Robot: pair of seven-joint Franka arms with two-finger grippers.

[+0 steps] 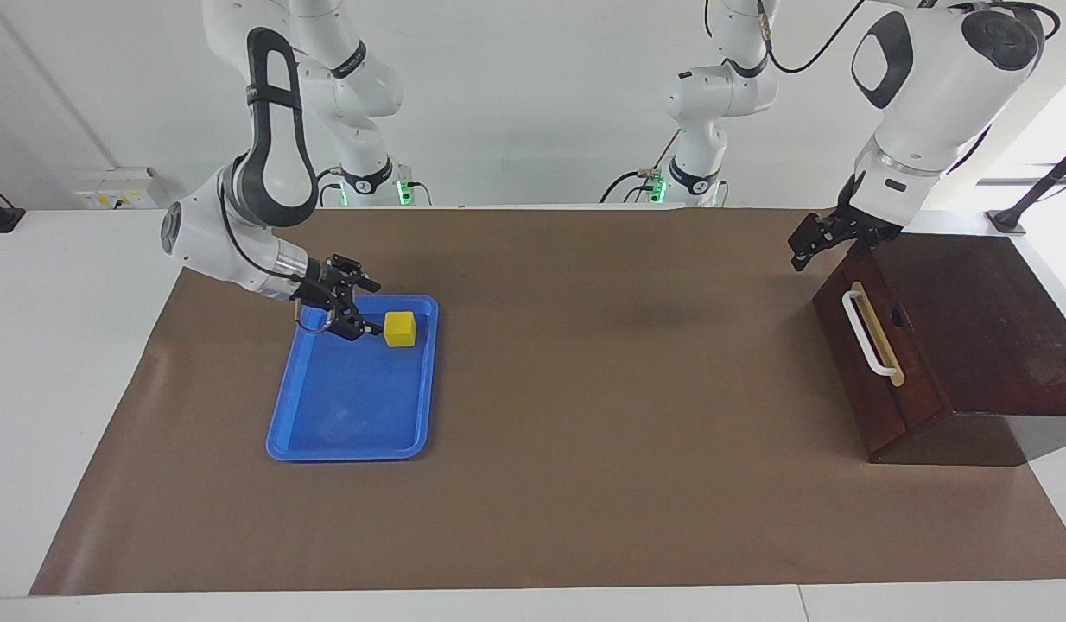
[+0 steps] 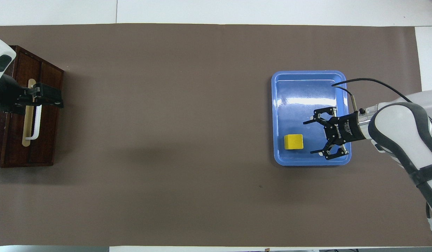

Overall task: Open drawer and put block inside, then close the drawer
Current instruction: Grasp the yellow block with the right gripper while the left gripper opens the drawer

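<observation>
I log, in the facing view: right gripper low over the blue tray, fingers spread wide, holding nothing, just beside the block. Block rests in the tray's end nearer the robots. Left gripper over the drawer, which is shut; its finger spread I cannot tell.

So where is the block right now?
The block sits in the blue tray, at the tray's end nearer the robots, toward the right arm's end of the table, just beside the open right end effector.
</observation>
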